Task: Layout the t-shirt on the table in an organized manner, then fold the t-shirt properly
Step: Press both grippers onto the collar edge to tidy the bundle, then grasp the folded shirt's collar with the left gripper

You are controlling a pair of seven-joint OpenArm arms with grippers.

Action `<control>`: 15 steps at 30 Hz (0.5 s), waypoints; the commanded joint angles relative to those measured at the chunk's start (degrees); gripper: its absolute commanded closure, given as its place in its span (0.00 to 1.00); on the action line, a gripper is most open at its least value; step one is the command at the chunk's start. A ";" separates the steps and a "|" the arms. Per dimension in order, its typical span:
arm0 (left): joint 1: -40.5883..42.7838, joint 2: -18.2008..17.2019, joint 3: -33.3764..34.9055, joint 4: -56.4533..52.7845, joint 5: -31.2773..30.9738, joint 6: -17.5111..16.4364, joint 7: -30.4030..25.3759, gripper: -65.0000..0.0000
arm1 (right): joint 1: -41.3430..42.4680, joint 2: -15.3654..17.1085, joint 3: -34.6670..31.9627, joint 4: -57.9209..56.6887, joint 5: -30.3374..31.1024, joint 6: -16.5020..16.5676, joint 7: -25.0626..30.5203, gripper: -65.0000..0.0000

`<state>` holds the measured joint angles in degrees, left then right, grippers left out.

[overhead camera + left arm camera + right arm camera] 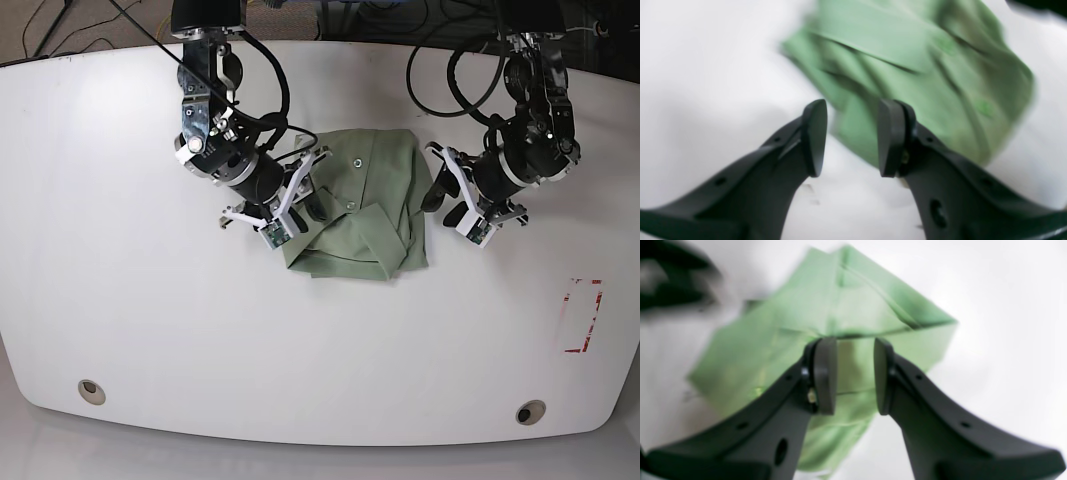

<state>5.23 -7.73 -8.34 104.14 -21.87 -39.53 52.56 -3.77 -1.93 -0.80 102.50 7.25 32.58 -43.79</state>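
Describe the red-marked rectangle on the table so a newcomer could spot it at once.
Start with the big white table in the base view and follow it toward its right edge. There, below the arm on that side and away from the green t-shirt, sits the red-marked rectangle, the tabletop's only red marking.

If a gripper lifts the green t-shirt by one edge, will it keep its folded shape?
Probably not: the t-shirt lies in soft creases and loose overlapping layers, so it looks floppy and would likely unfold. It seems thin and light. On the glossy table it may slide when pushed.
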 commanded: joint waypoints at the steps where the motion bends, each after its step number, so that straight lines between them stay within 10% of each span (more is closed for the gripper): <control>1: -0.97 1.35 0.56 1.40 -1.56 -0.47 -1.08 0.64 | 1.18 -0.04 0.84 0.67 0.53 0.26 1.46 0.74; 9: -5.45 5.22 5.83 1.66 -1.03 0.28 -1.26 0.64 | 1.18 1.89 6.38 4.18 0.80 0.43 1.37 0.74; 15: -8.71 9.44 9.79 0.70 -0.95 10.03 -2.40 0.64 | 0.91 4.18 11.57 6.82 0.62 0.43 1.37 0.74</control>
<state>-1.80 0.32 0.43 104.60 -21.50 -30.96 51.92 -3.55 1.41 9.72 107.77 7.27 32.95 -43.66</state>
